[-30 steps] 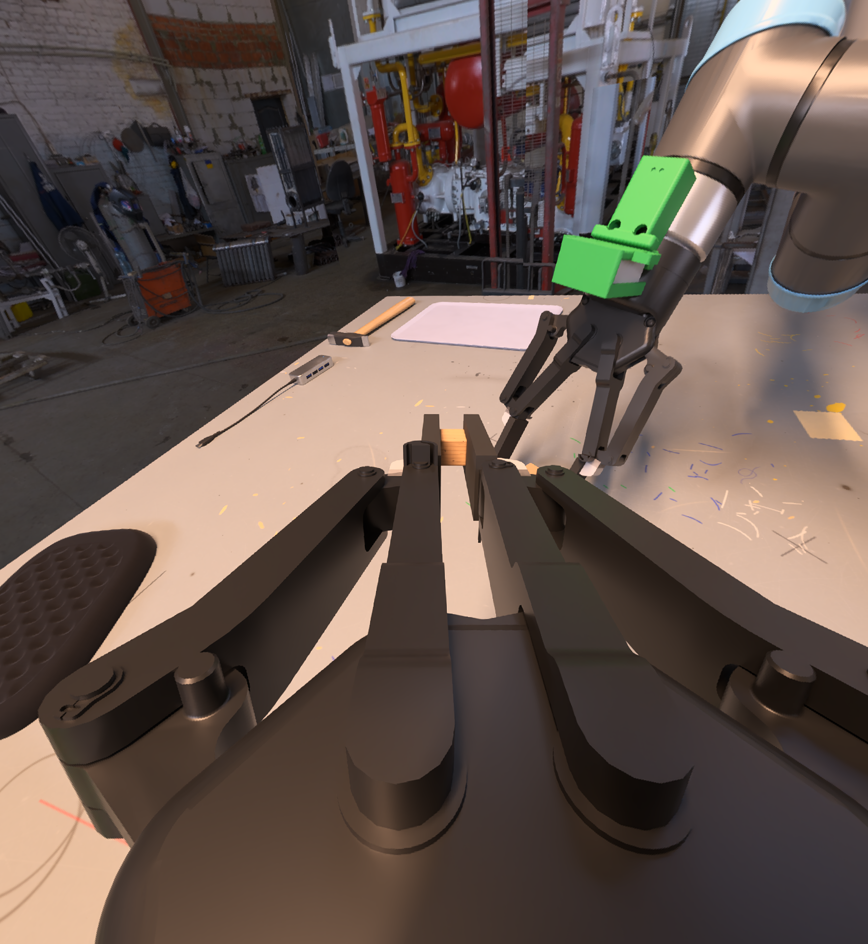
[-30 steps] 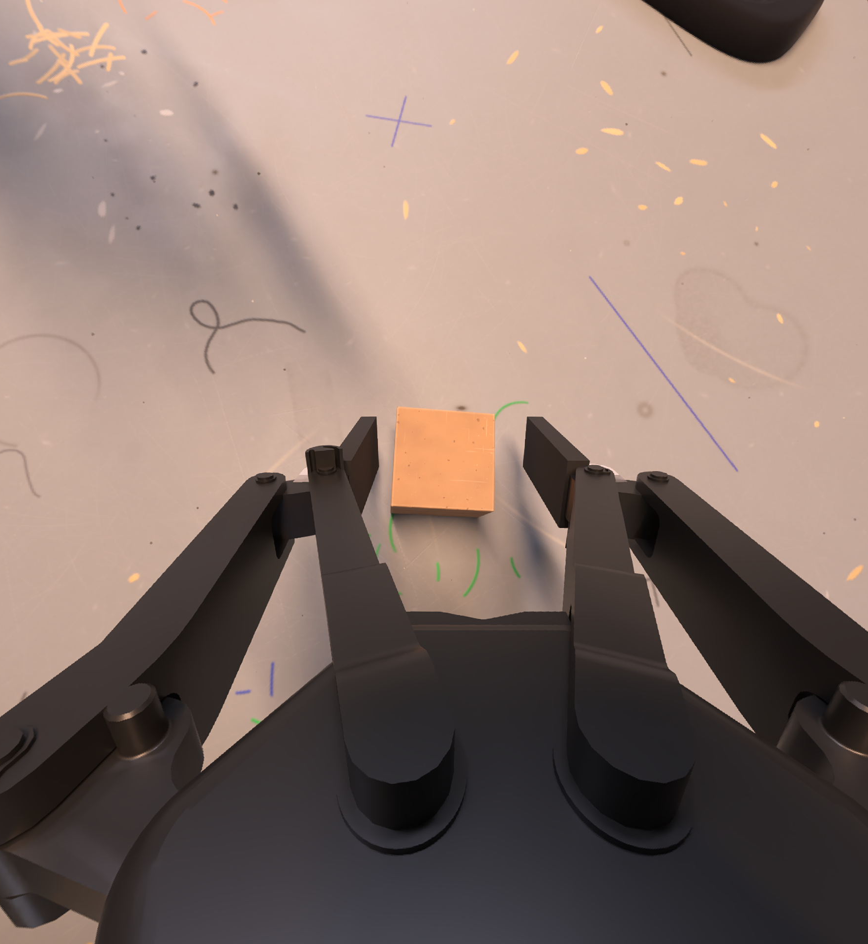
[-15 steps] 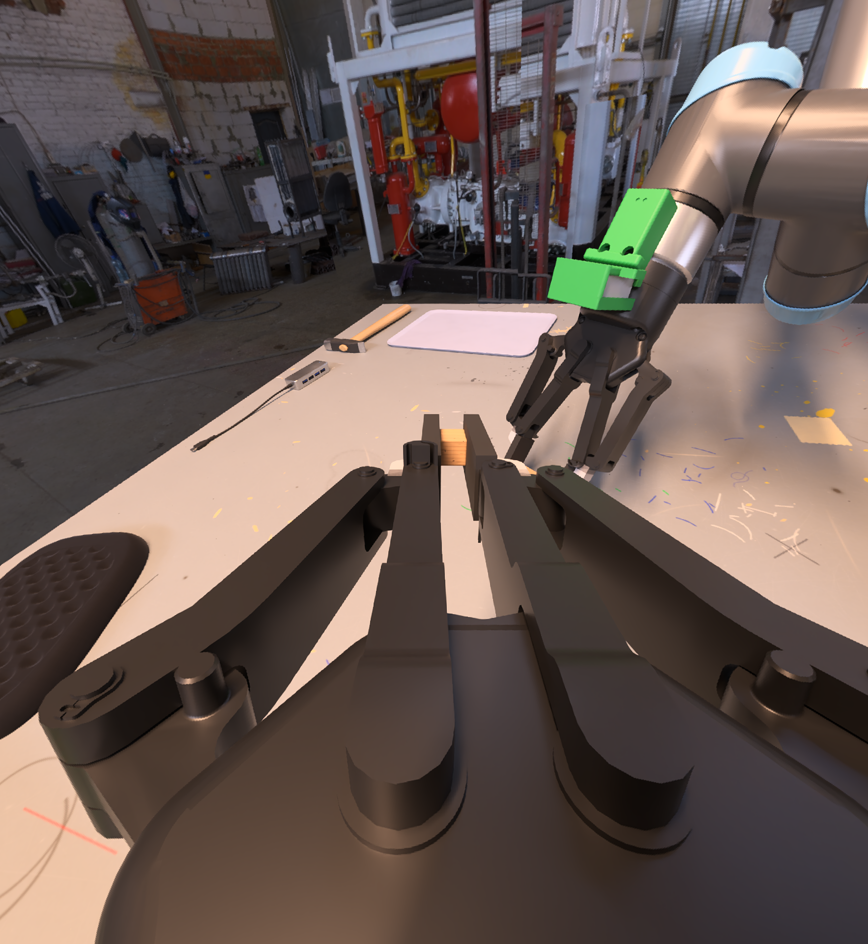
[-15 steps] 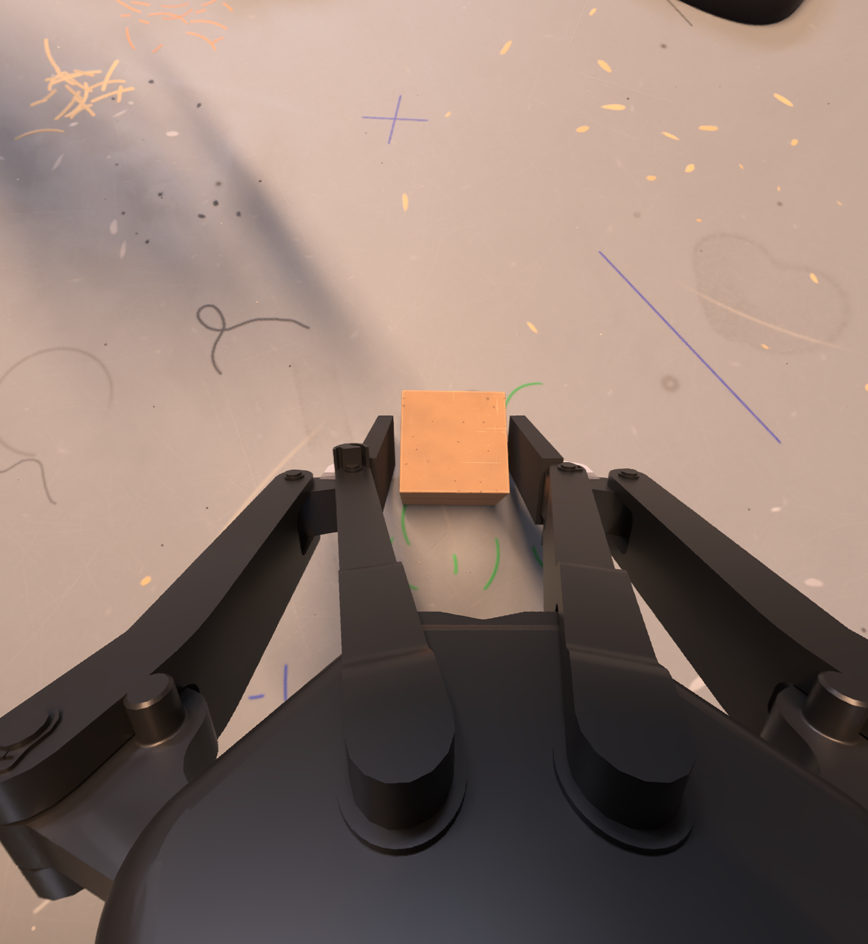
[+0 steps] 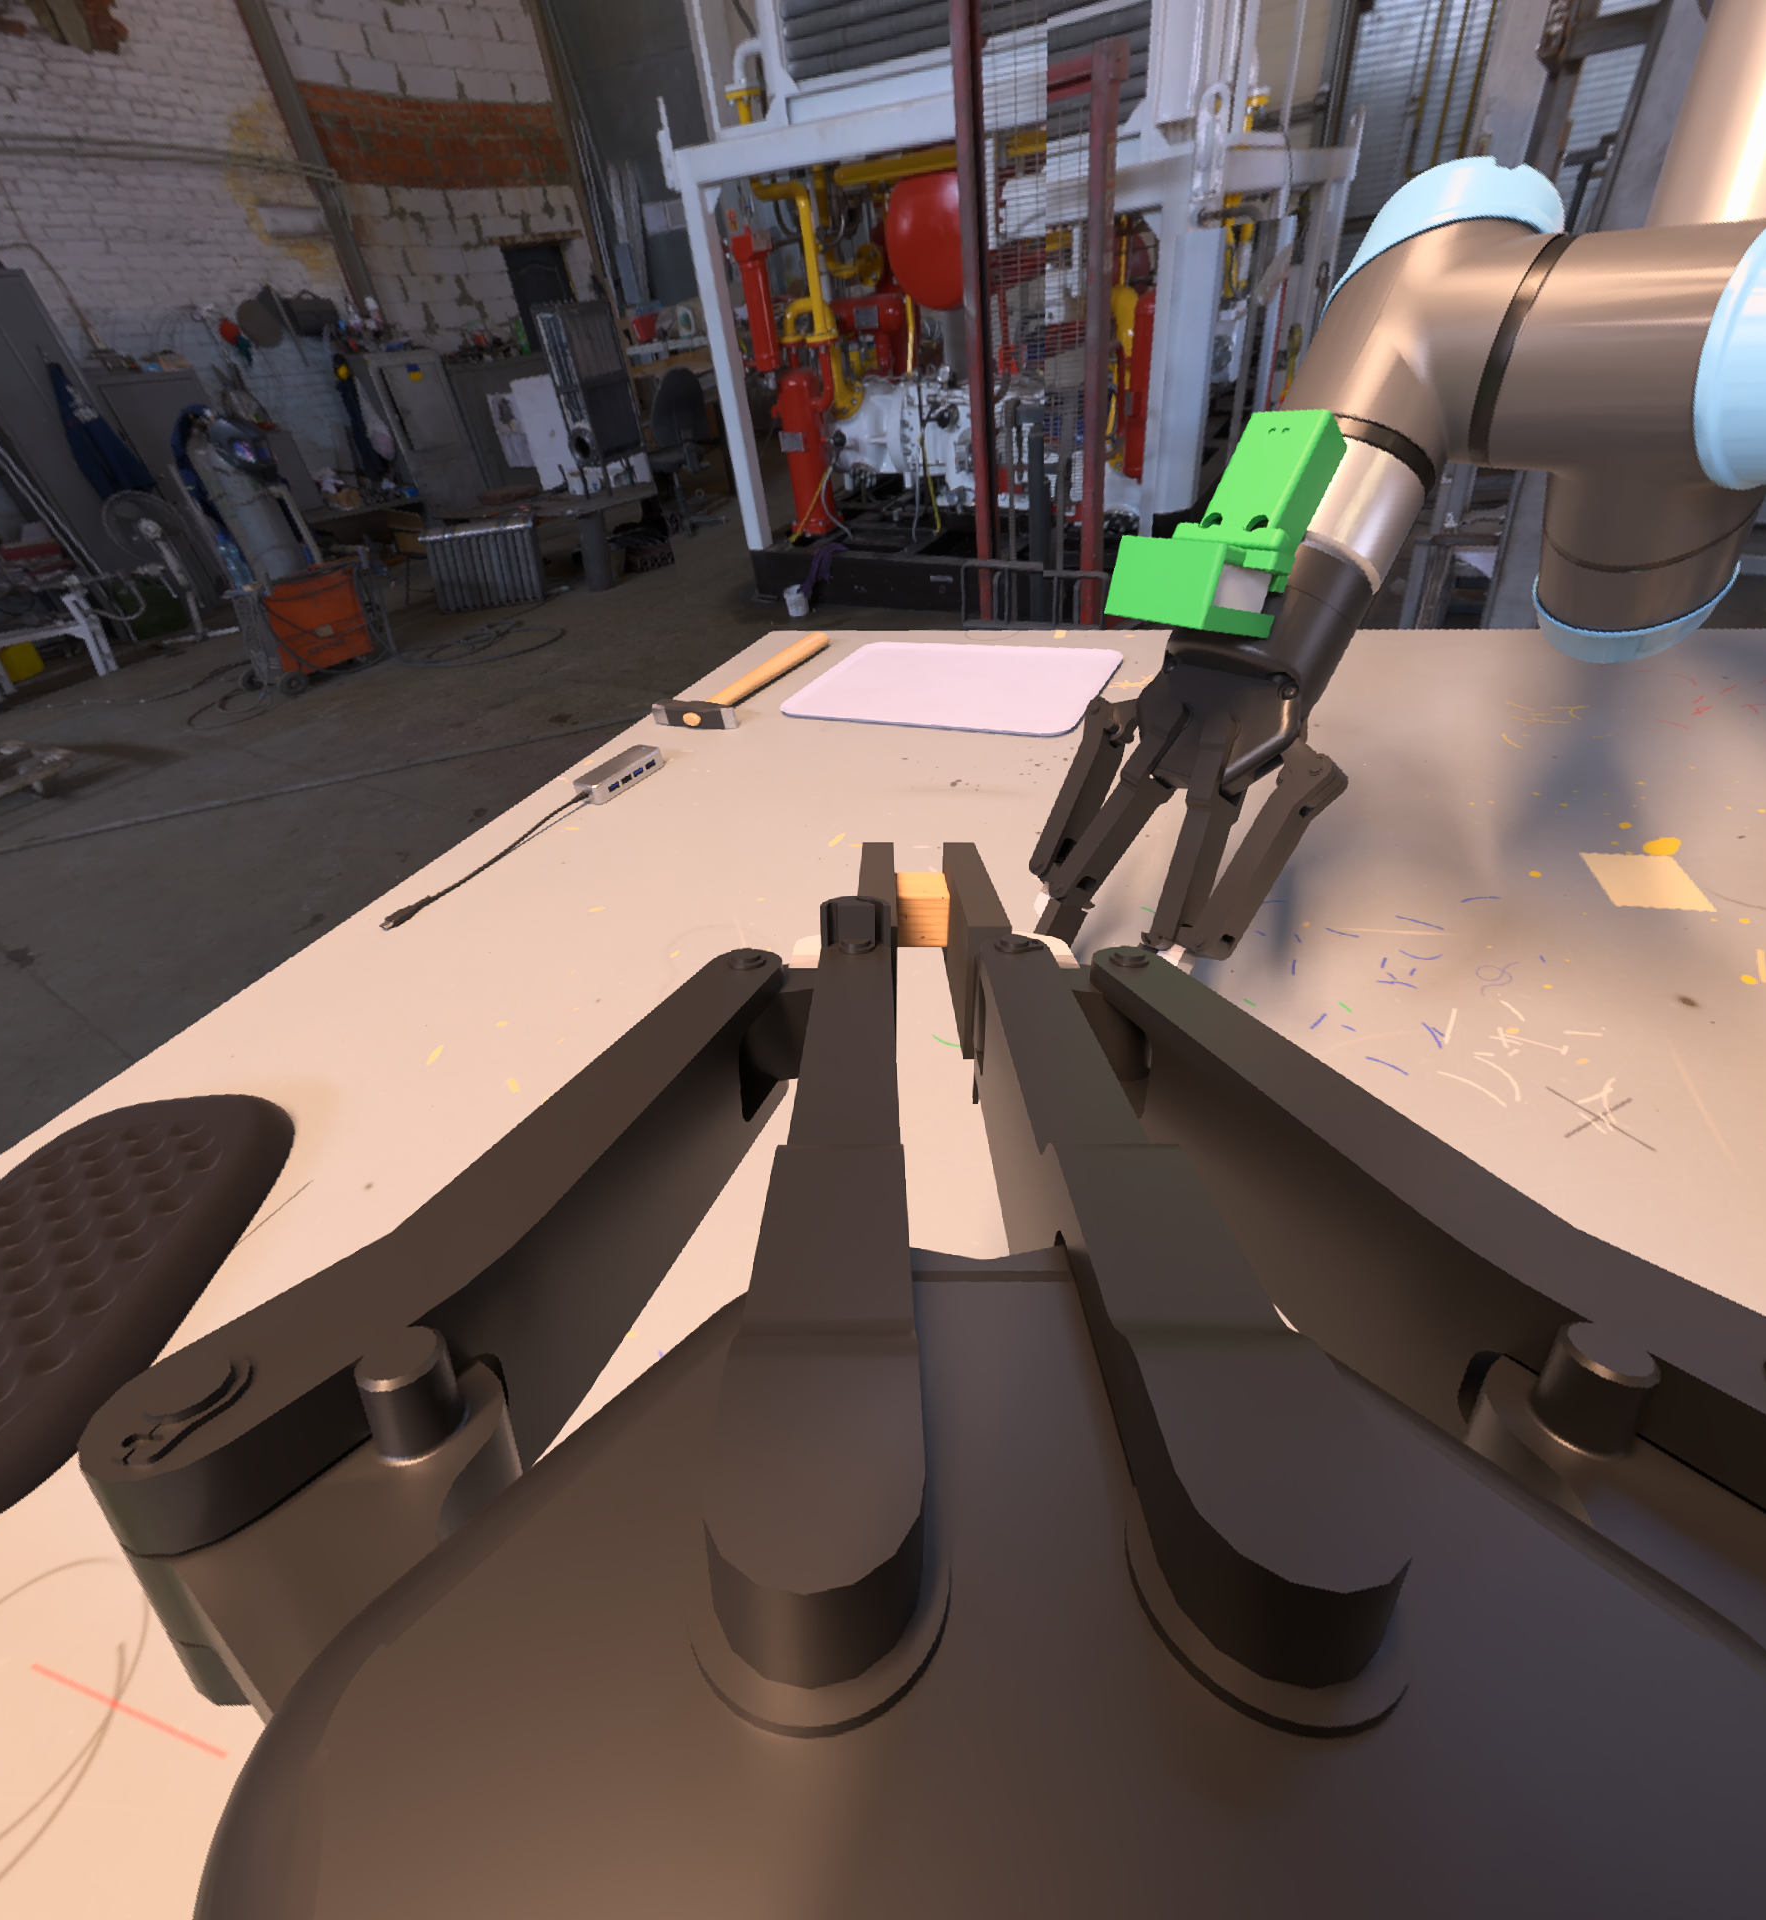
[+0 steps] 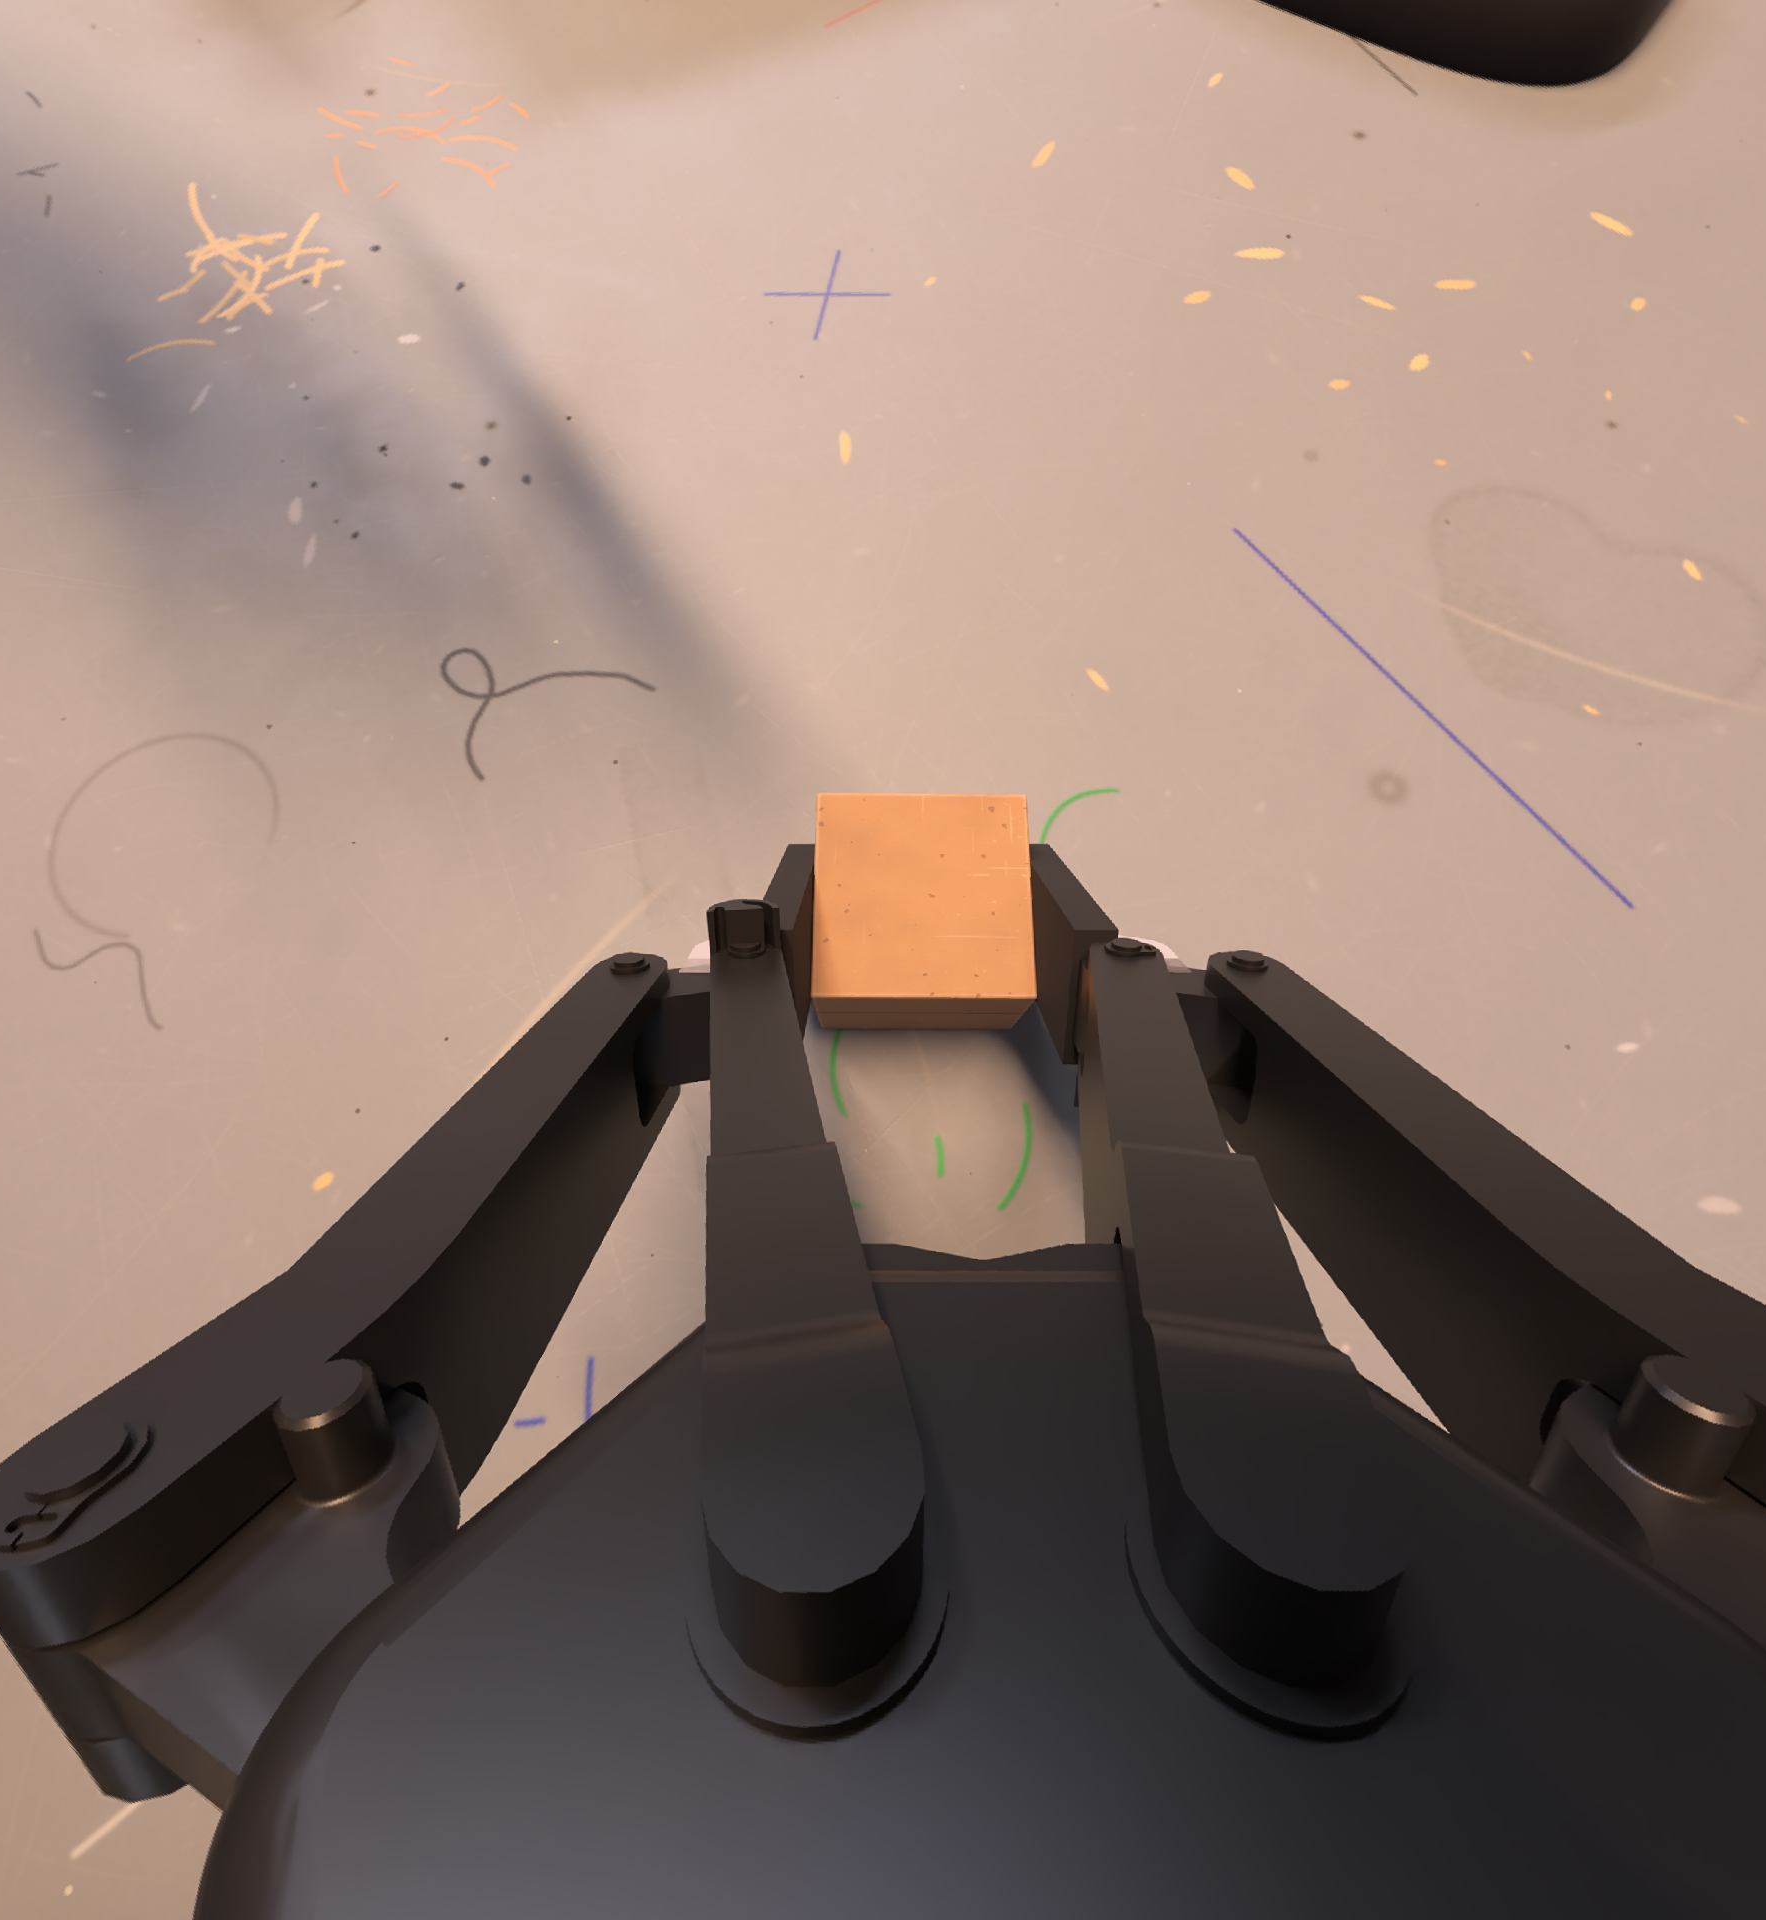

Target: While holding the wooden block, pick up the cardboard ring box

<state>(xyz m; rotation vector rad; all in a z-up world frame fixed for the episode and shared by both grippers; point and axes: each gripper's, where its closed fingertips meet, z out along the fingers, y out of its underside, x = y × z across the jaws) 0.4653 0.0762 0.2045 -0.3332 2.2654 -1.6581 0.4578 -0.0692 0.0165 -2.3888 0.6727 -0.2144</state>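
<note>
Wooden block (image 5: 921,908) sits clenched between the tips of the left pincer (image 5: 918,896) in the left wrist view, held above the pale surface (image 5: 650,966). Farther off, the right pincer (image 5: 1118,925) points down at the surface near a white tray (image 5: 952,688), a hammer (image 5: 744,691) and a USB hub (image 5: 619,774); a dark perforated pad (image 5: 58,1268) lies at the left edge

Seen from the right wrist view, the cardboard ring box (image 6: 923,912) is an orange-brown square with a speckled top, grasped on its two opposite sides by the right pincer (image 6: 923,935). Both pads press flat on its side walls. Whether it has cleared the scratched surface (image 6: 1274,727) I cannot tell for sure; its near edge appears to stand a little above the green marks beneath

By my judgement the box is light and hollow, so its walls could dent under hard squeezing, and the smooth card may slip. A hold low on the side faces, centred, with modest force, looks soundest
</note>
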